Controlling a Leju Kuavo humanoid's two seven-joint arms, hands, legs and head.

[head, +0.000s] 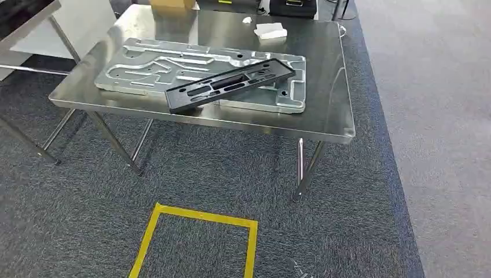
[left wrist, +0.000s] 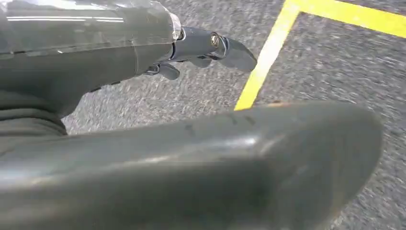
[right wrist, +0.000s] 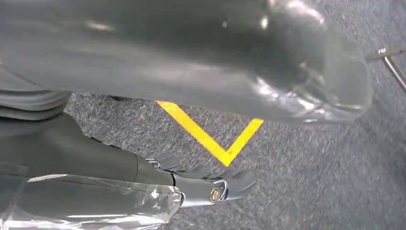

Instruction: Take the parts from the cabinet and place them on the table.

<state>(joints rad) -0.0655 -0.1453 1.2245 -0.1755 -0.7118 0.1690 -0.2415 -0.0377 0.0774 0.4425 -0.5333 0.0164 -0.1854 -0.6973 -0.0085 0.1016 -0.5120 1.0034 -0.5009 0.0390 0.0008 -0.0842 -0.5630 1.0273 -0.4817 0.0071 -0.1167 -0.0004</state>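
Observation:
A long black slotted part (head: 231, 84) lies slantwise on top of a large silver machined plate (head: 145, 69). Both rest on the steel table (head: 324, 87) in front of me in the head view. My left hand (left wrist: 95, 52) hangs low over the grey carpet, its dark fingers (left wrist: 225, 48) stretched out and the thick thumb apart from them, with nothing in it. My right hand (right wrist: 119, 167) hangs the same way above the carpet, fingers (right wrist: 220, 184) straight and empty.
A yellow tape square (head: 197, 231) marks the carpet just before the table. A white folded thing (head: 270, 30) and a cardboard box (head: 172, 3) sit at the table's far side. Another steel table (head: 23, 14) stands at the left. A lighter floor strip (head: 440, 116) runs along the right.

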